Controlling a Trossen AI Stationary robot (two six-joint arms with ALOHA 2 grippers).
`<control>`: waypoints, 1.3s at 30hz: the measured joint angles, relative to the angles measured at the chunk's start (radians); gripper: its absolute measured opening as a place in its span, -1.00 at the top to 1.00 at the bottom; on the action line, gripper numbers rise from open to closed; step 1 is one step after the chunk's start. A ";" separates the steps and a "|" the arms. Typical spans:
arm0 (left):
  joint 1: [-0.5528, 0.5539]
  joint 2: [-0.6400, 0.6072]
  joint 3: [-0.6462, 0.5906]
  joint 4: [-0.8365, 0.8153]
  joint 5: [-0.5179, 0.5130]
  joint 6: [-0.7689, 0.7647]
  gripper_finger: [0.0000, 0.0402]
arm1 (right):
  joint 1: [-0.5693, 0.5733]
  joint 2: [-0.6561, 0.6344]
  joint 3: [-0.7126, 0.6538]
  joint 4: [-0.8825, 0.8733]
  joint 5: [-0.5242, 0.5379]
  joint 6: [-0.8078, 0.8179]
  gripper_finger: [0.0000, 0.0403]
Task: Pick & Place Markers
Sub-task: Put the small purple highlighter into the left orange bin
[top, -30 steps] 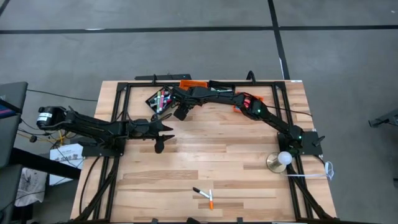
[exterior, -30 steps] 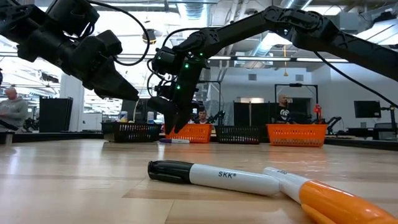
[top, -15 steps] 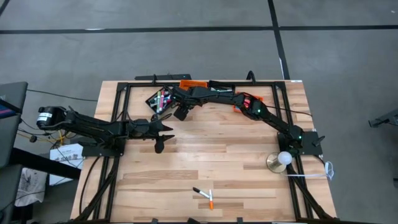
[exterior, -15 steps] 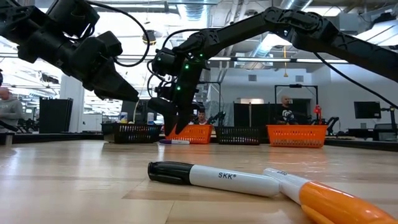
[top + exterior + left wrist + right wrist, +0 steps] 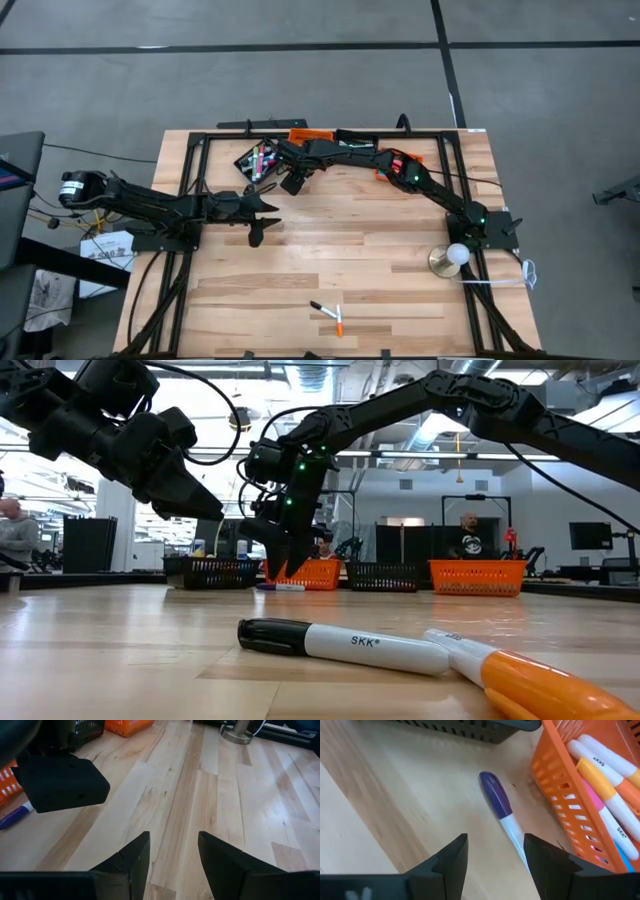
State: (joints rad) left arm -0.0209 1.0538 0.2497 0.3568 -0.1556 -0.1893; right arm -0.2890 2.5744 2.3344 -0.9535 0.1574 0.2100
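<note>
Currently: Right Gripper Poised Over a Loose Marker Beside the Far Bins

Marker locations. Two markers lie together near the table's 6 o'clock edge: a black-capped marker (image 5: 322,307) and an orange-capped marker (image 5: 340,320), touching or nearly so. A purple-capped marker (image 5: 501,809) lies flat on the wood just beside the orange bin (image 5: 580,800), which already holds several markers (image 5: 607,795). A black bin (image 5: 257,159) at the table's 12 o'clock side also holds coloured markers. In the high view the purple-capped marker is hidden under the right arm.

Gripper state. The right gripper (image 5: 495,852) hangs over the purple-capped marker, fingers spread and gripping nothing; the marker shows in the gap between them, so the posture reads as an approach to a pick. The left gripper (image 5: 172,852) hovers over bare wood toward the table's 9 o'clock side, fingers likewise apart and empty, apparently waiting clear of the other arm.

Clearances. The purple-capped marker sits close to the orange bin's wall, with the black bin's wall near its capped end. One finger will therefore have little room on the bin side; a descent aligned across the marker's barrel is advisable. The centre of the table (image 5: 350,240) is open wood, giving free travel toward the 6 o'clock pair. A lamp base (image 5: 447,260) stands near the 3 o'clock edge, beside the right arm's mount.
</note>
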 joint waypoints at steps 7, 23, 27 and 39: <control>0.000 0.000 0.000 0.004 0.008 -0.007 0.17 | 0.000 0.000 0.000 -0.021 0.003 -0.007 0.09; -0.025 0.000 0.000 0.026 0.009 -0.004 0.17 | 0.008 0.000 0.000 -0.029 0.025 0.049 0.10; -0.025 0.000 0.000 0.028 0.008 -0.004 0.17 | 0.008 0.000 0.000 -0.057 0.019 0.134 0.12; -0.025 0.000 0.000 0.034 0.008 -0.003 0.17 | 0.007 0.000 0.000 -0.024 0.037 0.196 0.21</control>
State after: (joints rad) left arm -0.0463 1.0538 0.2493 0.3906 -0.1473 -0.1925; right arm -0.2817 2.5744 2.3344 -0.9778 0.1942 0.4056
